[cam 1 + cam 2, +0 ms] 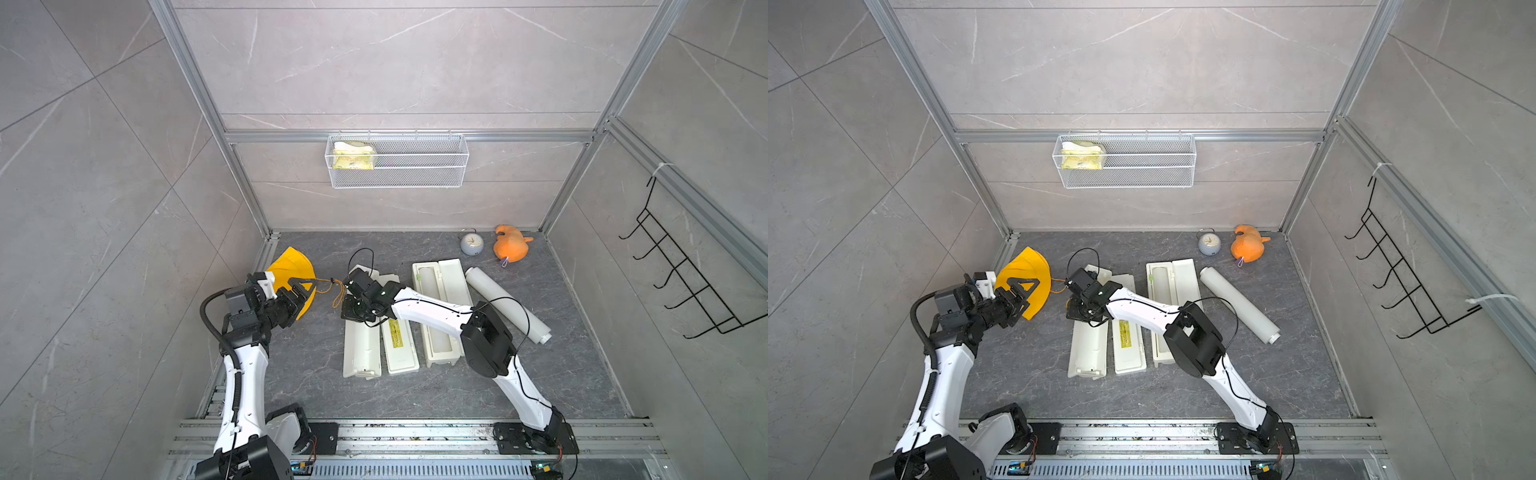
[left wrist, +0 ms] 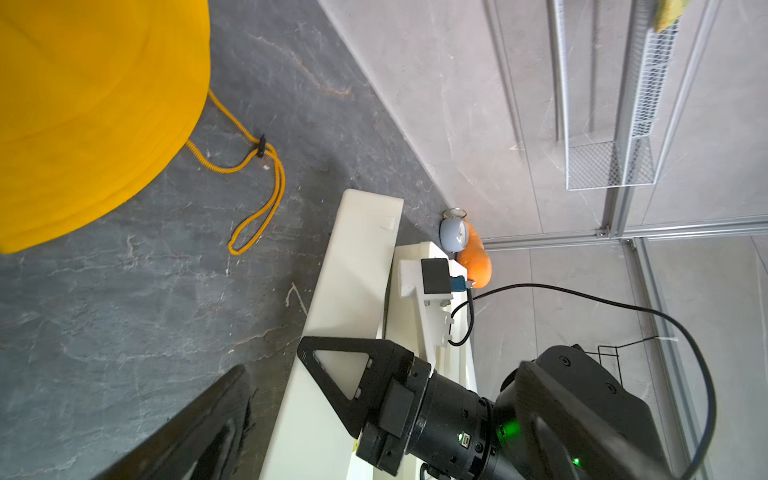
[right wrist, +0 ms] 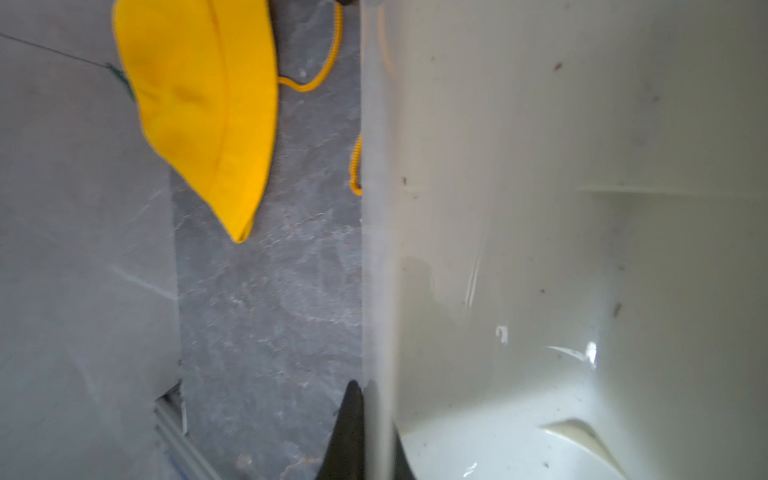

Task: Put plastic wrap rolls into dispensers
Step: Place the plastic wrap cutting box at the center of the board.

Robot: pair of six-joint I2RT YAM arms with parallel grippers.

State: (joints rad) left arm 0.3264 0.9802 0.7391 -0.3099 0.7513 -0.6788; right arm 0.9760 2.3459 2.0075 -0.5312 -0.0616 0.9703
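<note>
Plastic wrap roll (image 1: 507, 305): where is it lying?

It is lying loose on the dark worktop (image 1: 316, 374), slanting, just beside the neighbouring dispenser (image 1: 455, 282). That one is sitting open. Something pale and rounded is resting in its trough, but I cannot tell whether it is a roll.

And the labelled dispenser (image 1: 399, 353)?

It is lying open alongside, with its lid flat, its yellow label facing up and its trough showing bare. The right gripper (image 1: 353, 311) is reaching down at the far end of the trough. In the right wrist view its fingertips (image 3: 353, 415) are pinching the thin side wall between them.

What is getting in the way?

The right arm (image 1: 428, 311) is stretching across both dispensers. It is hiding the far part of the labelled lid and the middle of the neighbouring one. A yellow hat (image 1: 291, 266) is lying near, and its cord (image 1: 337, 293) is trailing close to the labelled dispenser's far end. The left gripper (image 1: 303, 294) is hovering over the hat with its fingers spread wide, holding nothing.

Anything else around?

A clock (image 1: 471, 243) and an orange plush toy (image 1: 511, 249) are sitting at the back of the worktop, well apart from both grippers. A wire basket (image 1: 415, 174) with a yellow bundle (image 1: 353, 156) in it is hanging on the back wall. A black hook rack (image 1: 690, 270) is hanging on the side wall.
</note>
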